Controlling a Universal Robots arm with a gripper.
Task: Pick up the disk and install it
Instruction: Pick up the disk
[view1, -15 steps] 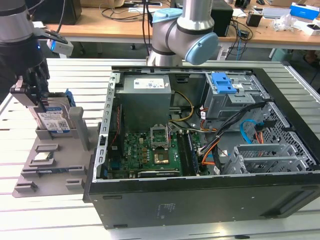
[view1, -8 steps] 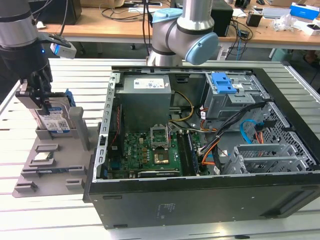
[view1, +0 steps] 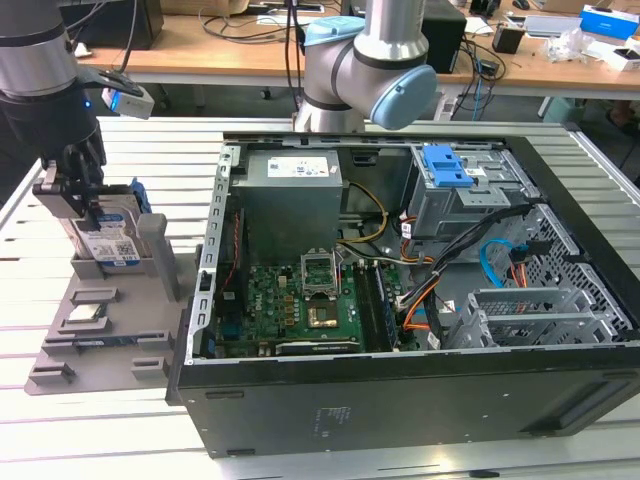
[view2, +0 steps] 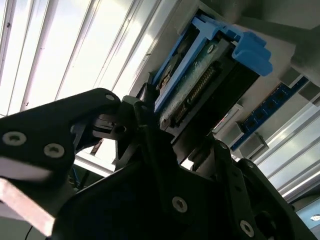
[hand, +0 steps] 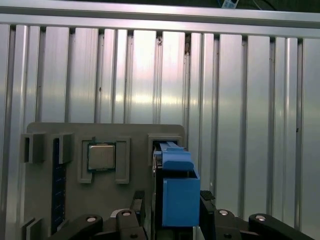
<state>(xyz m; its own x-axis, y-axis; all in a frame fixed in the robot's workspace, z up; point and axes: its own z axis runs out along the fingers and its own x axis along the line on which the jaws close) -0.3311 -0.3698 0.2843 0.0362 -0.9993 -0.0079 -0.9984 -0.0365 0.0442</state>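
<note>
Exterior view is showing the disk (view1: 112, 240) standing upright on edge in a slot at the far end of the grey holder tray (view1: 110, 345), at the exterior view's left. The gripper (view1: 83, 212) is reaching down over it. In both wrist views its 2 fingers (hand: 206, 207) are standing open beside the disk's 2 broad sides, not yet closed on it, with the blue carrier rail (hand: 177, 192) showing between them. A small square chip (view1: 85, 312) is lying in a pocket of the same tray, nearer than the disk. The tray is resting on the slatted metal table (view1: 90, 445), just beside the open computer case (view1: 400, 405). Inside the case, 1 blue latch (view1: 447, 165) is sitting atop the grey drive bay (view1: 440, 210).
</note>
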